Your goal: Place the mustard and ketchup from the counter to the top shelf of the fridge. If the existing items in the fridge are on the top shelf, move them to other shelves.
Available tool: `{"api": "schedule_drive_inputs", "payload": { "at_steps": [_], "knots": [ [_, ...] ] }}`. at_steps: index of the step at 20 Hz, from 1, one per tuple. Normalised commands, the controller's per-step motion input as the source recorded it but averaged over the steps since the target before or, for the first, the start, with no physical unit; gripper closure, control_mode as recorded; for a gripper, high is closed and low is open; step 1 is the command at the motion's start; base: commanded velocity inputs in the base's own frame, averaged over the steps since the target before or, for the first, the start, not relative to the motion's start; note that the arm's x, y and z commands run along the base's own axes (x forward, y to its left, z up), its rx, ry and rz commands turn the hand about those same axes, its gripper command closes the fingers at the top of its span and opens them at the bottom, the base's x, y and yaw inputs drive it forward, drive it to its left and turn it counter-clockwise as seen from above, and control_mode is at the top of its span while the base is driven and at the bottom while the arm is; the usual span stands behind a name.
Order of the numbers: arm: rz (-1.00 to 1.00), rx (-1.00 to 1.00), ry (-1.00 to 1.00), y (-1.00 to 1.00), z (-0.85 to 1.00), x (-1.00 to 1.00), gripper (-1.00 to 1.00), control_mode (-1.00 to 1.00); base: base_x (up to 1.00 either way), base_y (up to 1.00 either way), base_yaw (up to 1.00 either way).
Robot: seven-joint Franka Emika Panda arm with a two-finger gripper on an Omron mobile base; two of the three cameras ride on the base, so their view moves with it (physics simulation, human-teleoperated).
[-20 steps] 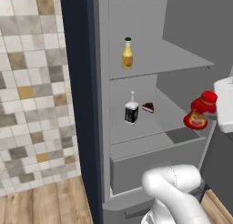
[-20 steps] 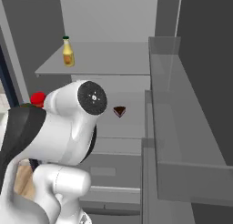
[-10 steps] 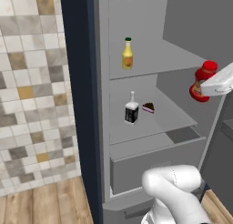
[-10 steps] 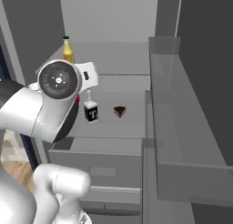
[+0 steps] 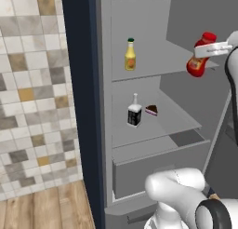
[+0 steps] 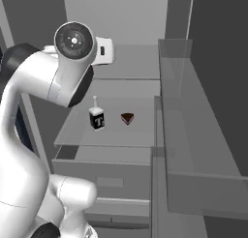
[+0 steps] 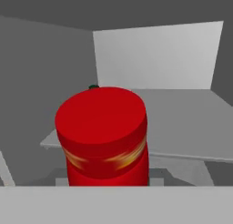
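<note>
At the open front of the fridge (image 5: 81,107), level with the top shelf (image 5: 158,67), you are holding the ketchup (image 5: 199,56) in the gripper (image 5: 211,50): the fingers are clamped near its cap, and the bottle is hanging tilted in the air, just outside the shelf's front edge, so it can likely be carried inward and set down. On that shelf, toward the front left, the mustard (image 5: 130,55) is standing upright, leaving the right side free for its partner. One shelf below, the black-and-white bottle (image 5: 134,111) and the cake wedge (image 5: 151,110) are sitting side by side, apart, out of the way of the top level.
</note>
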Motion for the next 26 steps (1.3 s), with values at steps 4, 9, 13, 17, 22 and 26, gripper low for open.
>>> {"api": "schedule_drive_inputs", "payload": {
  "at_steps": [4, 9, 13, 17, 22, 26],
  "knots": [
    [0.0, 0.0, 0.01, 0.0, -0.02, 0.75, 1.0, -1.0, 0.0, 0.0, 0.0],
    [0.0, 0.0, 0.0, 0.0, -0.16, 0.77, 1.0, -1.0, 0.0, 0.0, 0.0],
    [0.0, 0.0, 0.0, 0.0, -0.16, 0.83, 1.0, -1.0, 0.0, 0.0, 0.0],
    [0.0, 0.0, 0.0, 0.0, -0.19, 0.87, 1.0, -1.0, 0.0, 0.0, 0.0],
    [0.0, -0.01, 0.0, 0.0, -0.24, 0.92, 1.0, -1.0, 0.0, 0.0, 0.0],
    [0.01, -0.07, 0.01, 0.0, -0.41, 0.77, 1.0, -1.0, 0.0, 0.0, 0.0]
  ]
}}
